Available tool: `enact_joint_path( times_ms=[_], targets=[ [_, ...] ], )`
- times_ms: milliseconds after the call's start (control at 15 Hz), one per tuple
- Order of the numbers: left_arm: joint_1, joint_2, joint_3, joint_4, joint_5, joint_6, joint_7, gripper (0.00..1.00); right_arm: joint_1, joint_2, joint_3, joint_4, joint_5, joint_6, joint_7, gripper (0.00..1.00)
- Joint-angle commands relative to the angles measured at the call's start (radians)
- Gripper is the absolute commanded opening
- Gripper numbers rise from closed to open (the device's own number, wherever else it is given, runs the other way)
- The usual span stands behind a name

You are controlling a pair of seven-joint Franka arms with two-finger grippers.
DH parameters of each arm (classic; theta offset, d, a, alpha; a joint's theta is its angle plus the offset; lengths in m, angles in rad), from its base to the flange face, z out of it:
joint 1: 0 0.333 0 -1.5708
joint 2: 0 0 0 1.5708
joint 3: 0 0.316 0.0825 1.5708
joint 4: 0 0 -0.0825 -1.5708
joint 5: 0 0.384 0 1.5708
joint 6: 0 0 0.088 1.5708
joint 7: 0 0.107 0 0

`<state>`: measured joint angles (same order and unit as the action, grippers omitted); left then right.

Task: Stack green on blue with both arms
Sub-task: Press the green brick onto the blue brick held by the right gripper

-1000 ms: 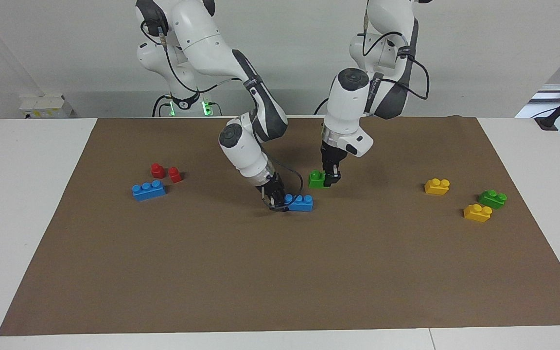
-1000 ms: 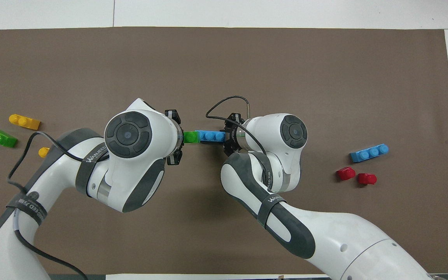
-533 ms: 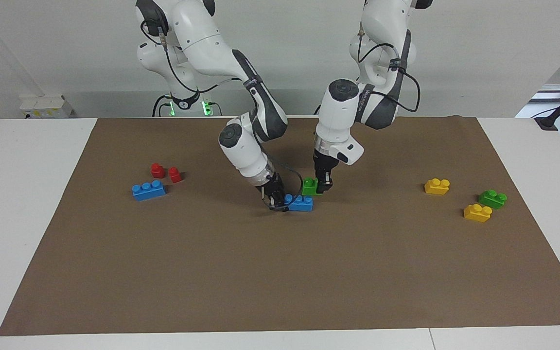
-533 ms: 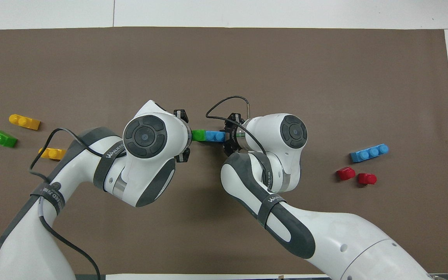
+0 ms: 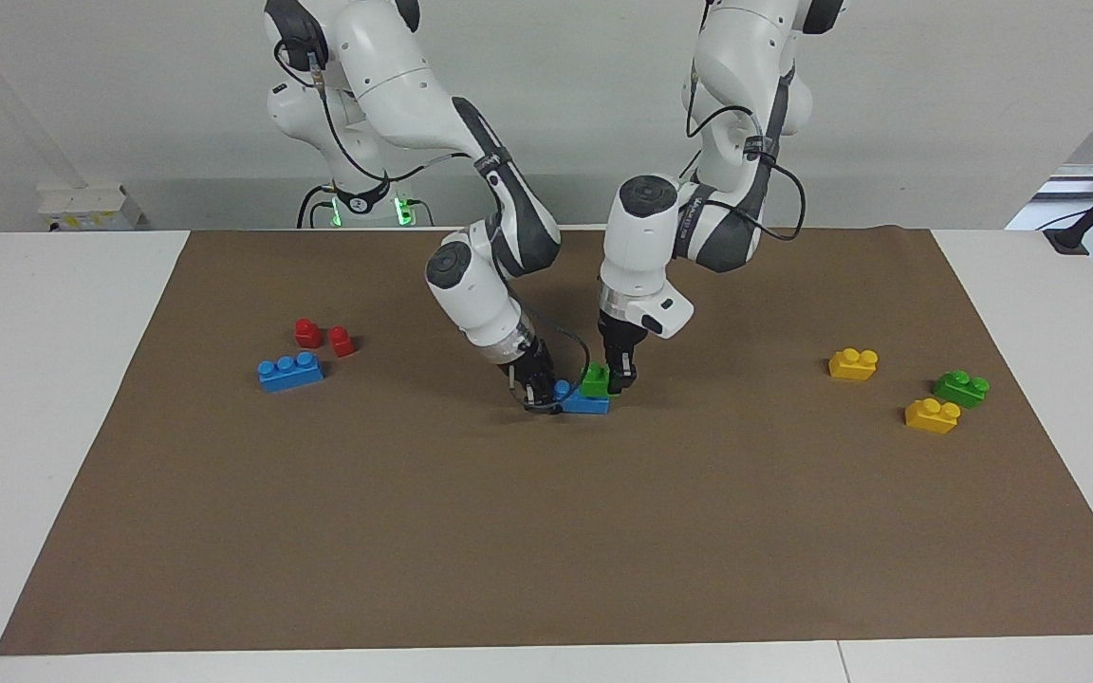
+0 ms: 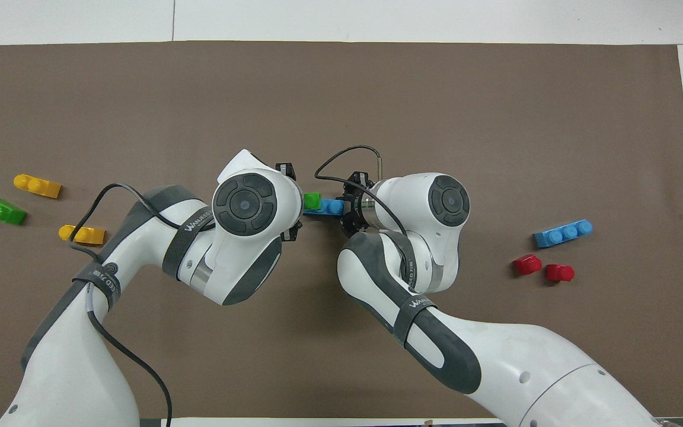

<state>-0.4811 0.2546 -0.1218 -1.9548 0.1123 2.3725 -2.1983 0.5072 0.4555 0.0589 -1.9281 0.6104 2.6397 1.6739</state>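
Green brick (image 5: pixel 594 379) now held just above blue brick (image 5: pixel 586 403).

From my console I see a two-stud brick (image 5: pixel 594 379) held just above a three-stud brick (image 5: pixel 586 402) at the middle of the mat (image 5: pixel 546 531) that covers the desk (image 5: pixel 44 398). The left pincer (image 5: pixel 619 381) grips the upper brick; the right pincer (image 5: pixel 537 393) grips the lower one's end. Toward the right arm's end lies another three-stud brick (image 5: pixel 290 371), with two single-stud bricks (image 5: pixel 324 336) nearer the robots. Toward the left arm's end, three two-stud bricks (image 5: pixel 931 389) lie near each other.
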Motion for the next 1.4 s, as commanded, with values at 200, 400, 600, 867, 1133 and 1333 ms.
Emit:
enact_joint_path(
  times_ms=[200, 400, 600, 867, 1133, 1333],
  targets=[
    [-0.056, 0.034, 0.017, 0.023, 0.030, -0.053, -0.026, 0.00, -0.003, -0.015, 0.004, -0.026, 0.051, 0.014, -0.036, 0.00],
    [-0.059, 0.034, 0.017, 0.023, 0.030, -0.052, -0.028, 0.00, -0.004, -0.015, 0.004, -0.026, 0.051, 0.014, -0.036, 0.00],
    [-0.056, 0.040, 0.017, 0.023, 0.049, -0.033, -0.028, 0.00, -0.007, -0.015, 0.004, -0.025, 0.051, 0.014, -0.034, 0.00],
    [-0.057, 0.060, 0.017, 0.030, 0.053, -0.032, -0.029, 0.00, -0.007, -0.014, 0.004, -0.022, 0.080, 0.014, -0.036, 0.00],
    [-0.057, 0.060, 0.017, 0.033, 0.078, -0.036, -0.026, 0.00, -0.010, -0.014, 0.004, -0.019, 0.081, 0.014, -0.033, 0.72],
    [-0.050, 0.048, 0.014, 0.037, 0.098, -0.045, -0.008, 1.00, -0.010, -0.014, 0.004, -0.017, 0.081, 0.014, -0.033, 0.87]
  ],
)
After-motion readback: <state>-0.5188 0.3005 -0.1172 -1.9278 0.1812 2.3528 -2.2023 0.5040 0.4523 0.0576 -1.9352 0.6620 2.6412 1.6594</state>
